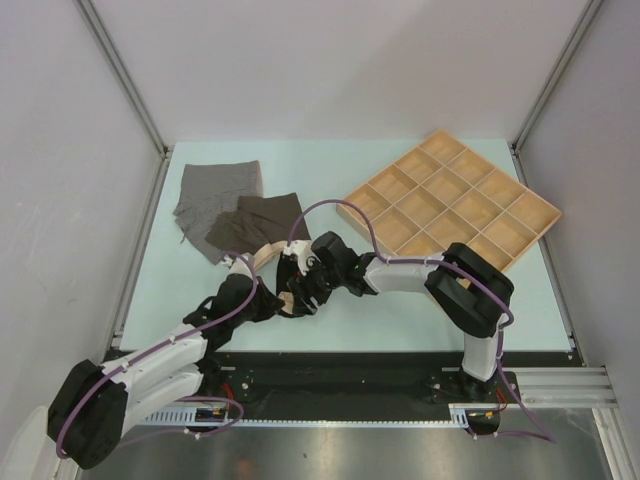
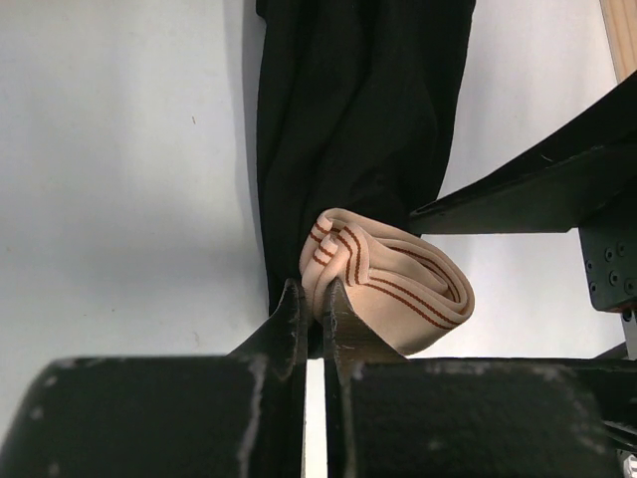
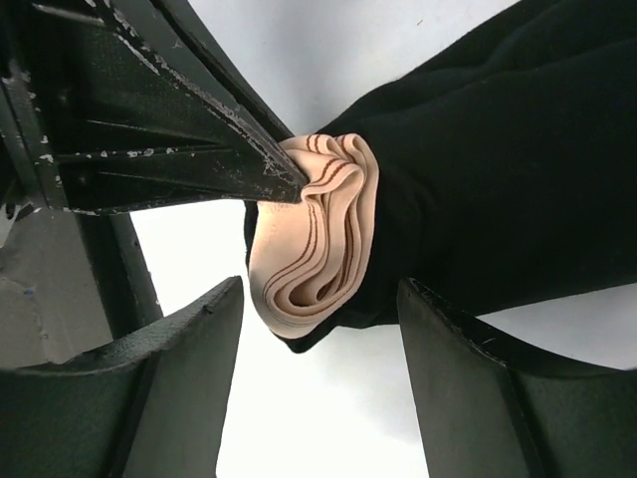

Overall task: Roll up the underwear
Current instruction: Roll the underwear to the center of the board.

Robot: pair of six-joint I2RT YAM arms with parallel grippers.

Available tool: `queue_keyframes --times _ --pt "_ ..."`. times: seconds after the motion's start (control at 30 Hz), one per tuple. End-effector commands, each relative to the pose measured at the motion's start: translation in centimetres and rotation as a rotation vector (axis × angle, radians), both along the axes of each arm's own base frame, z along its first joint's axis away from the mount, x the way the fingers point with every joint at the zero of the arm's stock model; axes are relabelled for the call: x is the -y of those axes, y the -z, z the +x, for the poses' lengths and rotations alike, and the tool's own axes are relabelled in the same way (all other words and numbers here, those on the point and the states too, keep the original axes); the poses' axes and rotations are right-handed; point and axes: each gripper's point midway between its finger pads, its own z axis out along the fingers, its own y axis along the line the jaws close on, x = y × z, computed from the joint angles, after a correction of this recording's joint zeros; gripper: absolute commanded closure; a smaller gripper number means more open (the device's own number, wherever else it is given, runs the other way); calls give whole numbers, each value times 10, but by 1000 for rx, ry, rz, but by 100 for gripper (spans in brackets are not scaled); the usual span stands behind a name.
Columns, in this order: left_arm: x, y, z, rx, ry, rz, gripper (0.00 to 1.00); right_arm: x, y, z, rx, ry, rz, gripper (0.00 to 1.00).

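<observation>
The black briefs (image 2: 358, 119) are laid out on the table (image 1: 170, 280) near its front edge, between the two arms. Their pale striped waistband (image 2: 388, 279) is curled into a small, loose coil at one end. The left claw (image 2: 317, 299) is pinched shut on the edge of that coil, with only a thin fold of band held between its tips. The right claw (image 3: 320, 289) is held wide, one finger on each side of the coiled end; no contact with the cloth can be made out. The grey briefs (image 1: 220, 195) and the brown briefs (image 1: 258, 222) lie flat and overlapping at the far left, not yet rolled. The wooden tray (image 1: 450, 205) is set at the far right.

The roll is judged to be only just begun, so several things could go wrong:

- **Slipping grip:** So little band is gripped that a pull or twist could free it – the coil would then spring open.
- **Claws colliding:** The left fingertip lies close to the gap of the right claw. If the right claw were closed here, that fingertip might be struck or trapped along with the cloth.
- **Crooked roll:** The black cloth behind the coil is bunched rather than flat, so a crooked or lopsided roll could result.
- **Cloth dragged:** The cloth might simply be dragged along the table instead of turning over.
</observation>
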Motion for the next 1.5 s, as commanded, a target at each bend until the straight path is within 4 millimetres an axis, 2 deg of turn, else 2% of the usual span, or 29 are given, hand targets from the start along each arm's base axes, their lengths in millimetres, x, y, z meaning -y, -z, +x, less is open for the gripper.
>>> queue_keyframes --times 0.0,0.07,0.1,0.13,0.2,0.23,0.27,0.33,0.43,0.47,0.53,0.77,1.17,1.3,1.37,1.47 --pt "-4 2 -1 -32 -14 13 100 -13 -7 8 60 -12 28 38" --pt "-3 0 0 -21 -7 8 100 -15 -5 9 73 -5 20 58" --pt "-2 -2 0 -13 -3 3 100 -16 -3 11 74 0 13 72" --pt "-1 -5 2 1 0 0 100 -16 -4 14 78 8 8 80" --pt "-1 -9 3 18 0 -8 89 -18 -6 20 81 27 -9 100" --pt "-1 -11 3 22 0 -10 85 -17 -7 21 83 32 -15 100" --pt "-1 -13 4 28 -4 -15 74 -16 -7 23 81 43 -24 100" --pt "-3 -18 4 40 -11 -20 67 -19 -15 31 83 54 -8 100" --pt "-9 -21 4 43 -34 -12 57 -15 -13 35 43 63 -39 100" --pt "-11 -22 4 46 -39 -9 50 -12 -10 35 24 69 -58 100" --pt "-15 -20 4 48 -56 3 46 -13 -11 41 7 70 -61 100" --pt "-25 -7 8 28 -94 16 44 -9 7 45 -81 52 -100 100" --pt "-21 -31 39 164 -112 -35 39 -7 20 51 -138 46 -113 100" --pt "-19 -24 45 145 -100 -29 35 -6 20 50 -142 42 -113 100" --pt "-21 -15 46 116 -103 -9 35 -6 20 48 -145 36 -114 100" --pt "-15 -16 50 124 -78 -30 38 -5 19 47 -146 37 -114 100"
